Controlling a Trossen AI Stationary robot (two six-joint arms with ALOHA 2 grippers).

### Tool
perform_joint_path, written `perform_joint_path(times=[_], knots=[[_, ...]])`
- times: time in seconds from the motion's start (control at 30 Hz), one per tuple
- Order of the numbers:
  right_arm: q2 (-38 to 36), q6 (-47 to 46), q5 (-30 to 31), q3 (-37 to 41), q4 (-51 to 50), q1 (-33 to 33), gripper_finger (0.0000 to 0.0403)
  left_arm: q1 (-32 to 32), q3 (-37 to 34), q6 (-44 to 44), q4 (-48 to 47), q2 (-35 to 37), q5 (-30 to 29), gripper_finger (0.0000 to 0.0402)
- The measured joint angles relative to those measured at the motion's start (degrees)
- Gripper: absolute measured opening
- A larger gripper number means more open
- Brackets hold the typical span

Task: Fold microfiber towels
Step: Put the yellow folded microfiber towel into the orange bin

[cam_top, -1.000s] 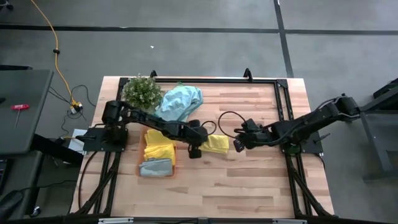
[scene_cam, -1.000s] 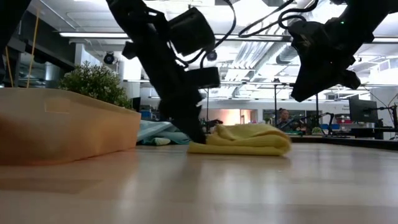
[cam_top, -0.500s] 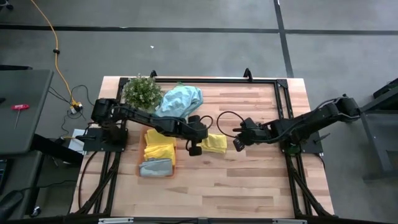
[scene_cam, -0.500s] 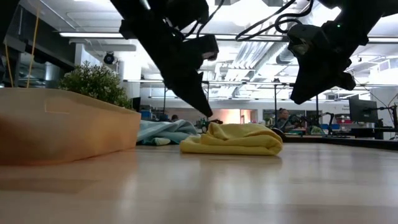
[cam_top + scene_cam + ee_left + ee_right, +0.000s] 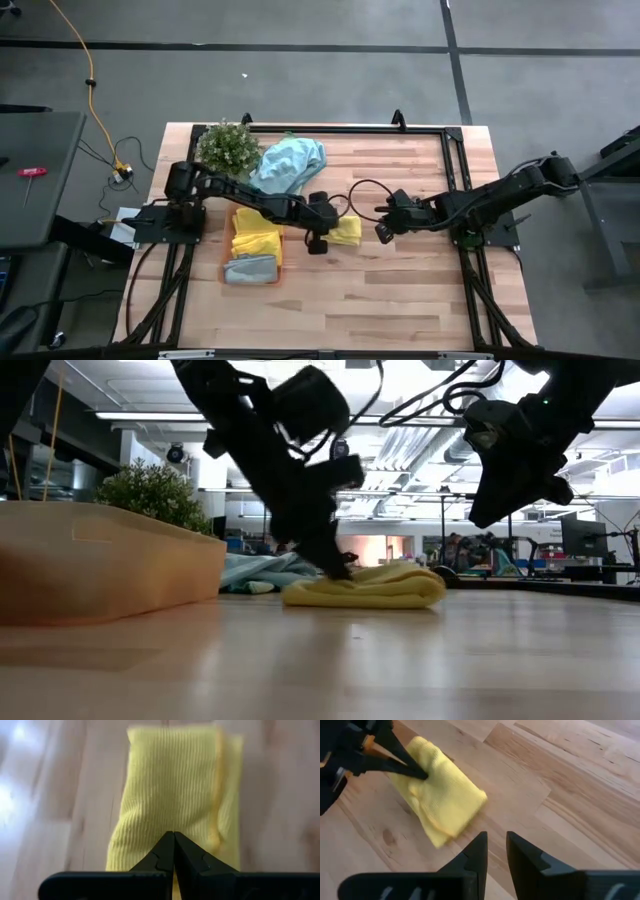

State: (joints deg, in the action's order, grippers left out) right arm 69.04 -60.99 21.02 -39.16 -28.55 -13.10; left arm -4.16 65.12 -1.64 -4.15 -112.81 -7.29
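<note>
A folded yellow towel (image 5: 349, 232) lies flat on the wooden table near its middle; it also shows in the low view (image 5: 380, 588) and the right wrist view (image 5: 447, 795). My left gripper (image 5: 174, 836) is shut, with its tips down on the towel's left end. My right gripper (image 5: 495, 845) is open and empty, held above the table just right of the towel (image 5: 382, 232). My left gripper presses its shut fingertips (image 5: 420, 772) down on the top of the folded towel near its left end (image 5: 167, 820). The fingers come slanting down from the table's left. The towel lies flat on the table under them.
An orange tray (image 5: 229, 250) left of the towel holds a yellow towel (image 5: 257, 235) and a folded grey towel (image 5: 250, 270). A light blue towel (image 5: 290, 163) lies heaped at the far side beside a small green plant (image 5: 228, 147).
My left gripper has risen from the table at the towel's left edge, gone over the towel and come down on its top. The towel has slid a little toward the table's left and lies flatter. My right gripper has kept still.
</note>
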Motion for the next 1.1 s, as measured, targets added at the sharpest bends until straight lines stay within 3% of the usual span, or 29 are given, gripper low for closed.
perform_joint_path(times=[0.17,0.4,0.57,0.8,0.97,1.1], knots=[[0.0,0.0,0.0,0.0,-0.1,0.0,0.0064,0.0,0.1,1.3,-7.6,0.2,-1.1,0.0],[0.0,1.1,-0.6,0.0,-0.2,0.0,0.0064,0.2,0.0,2.3,-9.9,1.2,-2.8,0.0],[0.0,6.1,-8.6,0.0,5.7,2.5,0.0072,0.2,0.0,2.9,-13.0,6.0,-2.8,0.0],[0.8,20.6,-15.2,0.0,14.8,9.8,0.0157,0.2,-0.1,4.8,-21.5,15.8,-1.7,0.0],[5.7,31.9,-21.6,0.0,21.8,15.3,0.0237,2.4,0.0,10.1,-19.4,25.1,2.8,0.0],[11.3,40.7,-25.0,-0.1,27.9,19.0,0.027,5.4,0.0,13.9,-15.9,33.0,8.1,0.0]])
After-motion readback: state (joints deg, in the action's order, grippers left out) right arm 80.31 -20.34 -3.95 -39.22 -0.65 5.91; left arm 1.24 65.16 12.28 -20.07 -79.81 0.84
